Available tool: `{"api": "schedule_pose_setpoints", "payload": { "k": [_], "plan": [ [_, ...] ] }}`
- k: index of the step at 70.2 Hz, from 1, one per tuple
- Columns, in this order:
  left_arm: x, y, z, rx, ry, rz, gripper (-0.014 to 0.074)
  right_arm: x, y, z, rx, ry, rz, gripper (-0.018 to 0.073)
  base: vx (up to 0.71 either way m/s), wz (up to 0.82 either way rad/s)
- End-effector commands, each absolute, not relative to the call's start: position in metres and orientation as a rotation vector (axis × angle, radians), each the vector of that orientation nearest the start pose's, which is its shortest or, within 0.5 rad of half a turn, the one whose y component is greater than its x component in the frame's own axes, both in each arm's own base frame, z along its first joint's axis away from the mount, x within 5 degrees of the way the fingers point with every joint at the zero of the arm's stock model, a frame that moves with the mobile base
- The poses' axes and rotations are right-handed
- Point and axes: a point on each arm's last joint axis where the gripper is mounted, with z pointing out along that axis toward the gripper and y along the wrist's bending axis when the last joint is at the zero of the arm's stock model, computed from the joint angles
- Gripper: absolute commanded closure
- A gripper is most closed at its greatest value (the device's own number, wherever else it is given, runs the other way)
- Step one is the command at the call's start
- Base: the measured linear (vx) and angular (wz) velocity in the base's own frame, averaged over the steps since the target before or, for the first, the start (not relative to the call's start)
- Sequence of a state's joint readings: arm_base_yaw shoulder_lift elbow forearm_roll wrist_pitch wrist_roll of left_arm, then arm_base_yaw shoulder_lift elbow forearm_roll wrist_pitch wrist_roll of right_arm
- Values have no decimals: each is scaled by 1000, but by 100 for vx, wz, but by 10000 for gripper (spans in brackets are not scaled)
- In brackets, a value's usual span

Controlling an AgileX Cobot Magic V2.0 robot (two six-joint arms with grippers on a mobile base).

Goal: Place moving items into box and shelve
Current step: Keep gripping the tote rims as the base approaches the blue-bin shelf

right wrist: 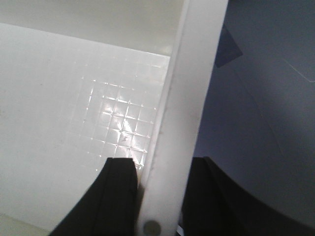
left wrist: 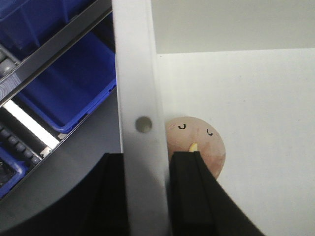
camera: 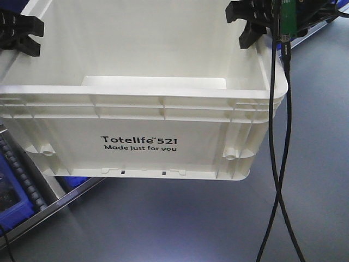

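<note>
only readable thing is black print on the white box's (camera: 163,117) front side, "Totelife 521" with "Made just for you" underneath

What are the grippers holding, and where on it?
Both hold the box: left gripper clamps its left wall at the rim, right gripper the right wall, jaws straddling each.

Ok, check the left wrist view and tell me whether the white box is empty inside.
No, a round peach-coloured toy with a drawn face lies on the floor of the box, close to its side wall.
</note>
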State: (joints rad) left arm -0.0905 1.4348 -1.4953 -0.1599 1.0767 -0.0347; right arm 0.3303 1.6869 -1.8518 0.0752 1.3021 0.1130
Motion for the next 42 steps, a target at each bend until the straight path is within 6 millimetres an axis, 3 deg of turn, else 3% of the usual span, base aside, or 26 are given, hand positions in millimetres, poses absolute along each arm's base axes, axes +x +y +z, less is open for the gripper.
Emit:
{"api": "schedule_pose_setpoints", "payload": {
  "k": [1,42],
  "plan": [
    [290,-43,431,31,2283,-309,622,318,120,442,-321,2444,322,571,-10,40],
    [290,-43,431,31,2283,-309,622,318,120,442,-321,2444,322,571,-9,35]
  ]
}}
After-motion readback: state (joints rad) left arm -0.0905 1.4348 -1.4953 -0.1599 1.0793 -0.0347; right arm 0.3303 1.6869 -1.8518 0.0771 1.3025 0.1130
